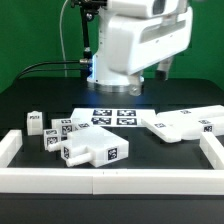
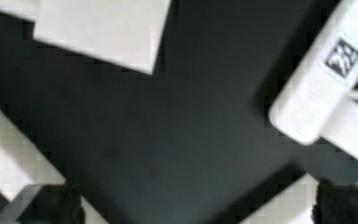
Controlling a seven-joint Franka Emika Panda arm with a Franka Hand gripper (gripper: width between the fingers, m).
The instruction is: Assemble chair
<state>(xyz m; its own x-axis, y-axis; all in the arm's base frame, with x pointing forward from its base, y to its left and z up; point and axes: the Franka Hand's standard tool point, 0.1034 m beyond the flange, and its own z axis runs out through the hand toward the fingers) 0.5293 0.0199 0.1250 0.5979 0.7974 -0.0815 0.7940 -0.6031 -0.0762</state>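
Exterior view: the chair pieces (image 1: 68, 127) lie loose and unjoined on the black table (image 1: 150, 165). Some of them sit inside the low white rails (image 1: 100, 182), which fence the work area along the near edge and at both ends like a shallow tray.

Within that fence, toward the exterior view's left, a small block (image 1: 35, 120) stands alone. Another small block (image 1: 50, 141) sits near it, and a big blocky piece (image 1: 92, 152) with tags on its faces lies close to the front rail. Toward the exterior view's right, flat panels (image 1: 185, 122) rest together on the table, well apart from the left group.

The marker board (image 1: 113, 116) lies flat between the two groups, with nothing on it. The arm (image 1: 140, 40) fills the upper middle of this view with its white body, above and behind the marker board. Its fingers show below the white body here.

Wrist view: the gripper (image 2: 185, 207) is released. Its dark fingers (image 2: 43, 205) stand wide apart at the picture's edge, with mostly bare black table between them, and nothing is grasped. A plain white panel (image 2: 105, 30) and a tagged white piece (image 2: 327, 90) lie on the table, apart from each other and clear of the fingers. Which chair pieces these two are cannot be told from this close view.
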